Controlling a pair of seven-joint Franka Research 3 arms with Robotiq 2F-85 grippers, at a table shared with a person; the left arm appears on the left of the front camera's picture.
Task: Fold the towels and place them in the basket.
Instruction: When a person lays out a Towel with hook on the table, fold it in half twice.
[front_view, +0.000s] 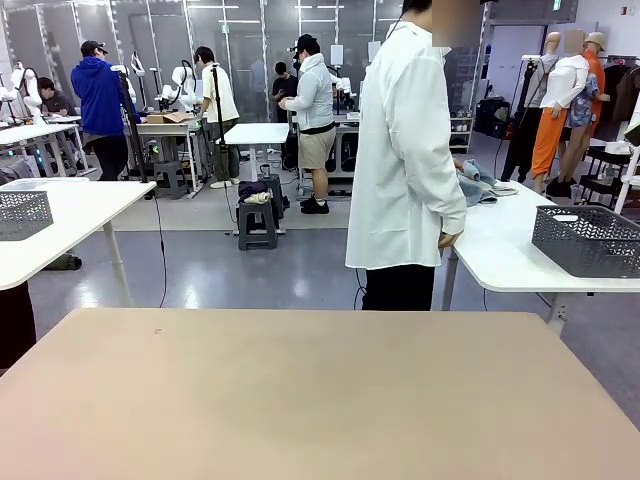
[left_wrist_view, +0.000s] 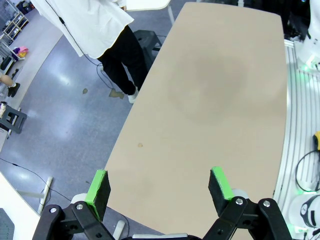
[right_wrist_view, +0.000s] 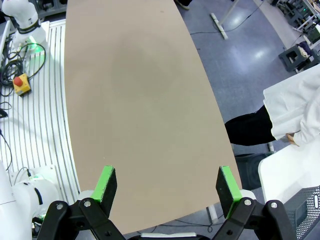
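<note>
The left claw (left_wrist_view: 159, 187) hangs above the beige counter (front_view: 320, 400) with its green pads (left_wrist_view: 97, 190) spread wide and nothing between them. The right claw (right_wrist_view: 167, 184) is just as wide, holds nothing, and looks down on the same counter top near its far edge.

A person (front_view: 400, 150) in a long white coat and dark trousers stands just beyond the far edge of the beige counter, turned towards a white counter (front_view: 500, 255) on the robot's right, one hand (front_view: 447, 240) at its edge. The task's things lie on that white counter, well apart from both claws. A crumpled grey-blue towel (front_view: 478, 185) sits beside the person, and nearer the camera stands a dark grey mesh basket (front_view: 588, 240). A second mesh basket (front_view: 22, 213) stands on another white counter on the left.
</note>
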